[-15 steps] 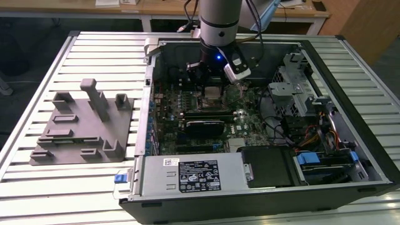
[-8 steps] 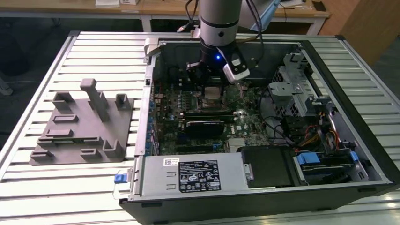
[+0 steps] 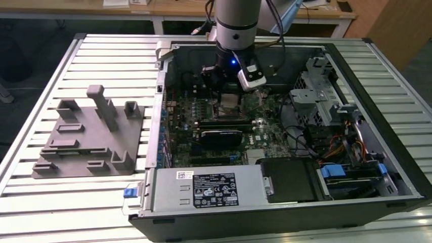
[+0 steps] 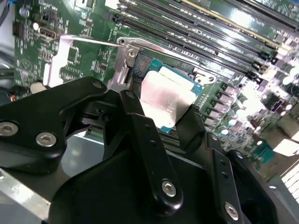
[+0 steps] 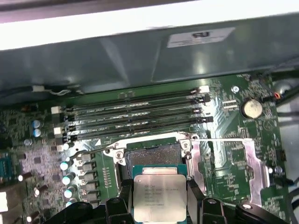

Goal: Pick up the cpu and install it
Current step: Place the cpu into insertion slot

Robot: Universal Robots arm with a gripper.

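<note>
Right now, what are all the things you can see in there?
table: one, silver, slatted.
computer case: one, black, open, on the table.
motherboard: one, green, inside the computer case.
cpu socket: one, open, on the motherboard.
cpu: one, silver-grey top, held just above the cpu socket.
fixture block: one, grey, on the table, the exterior view's left of the case.
gripper: one, black, shut on the cpu.
arm: one, silver-grey, reaching down into the case.
</note>
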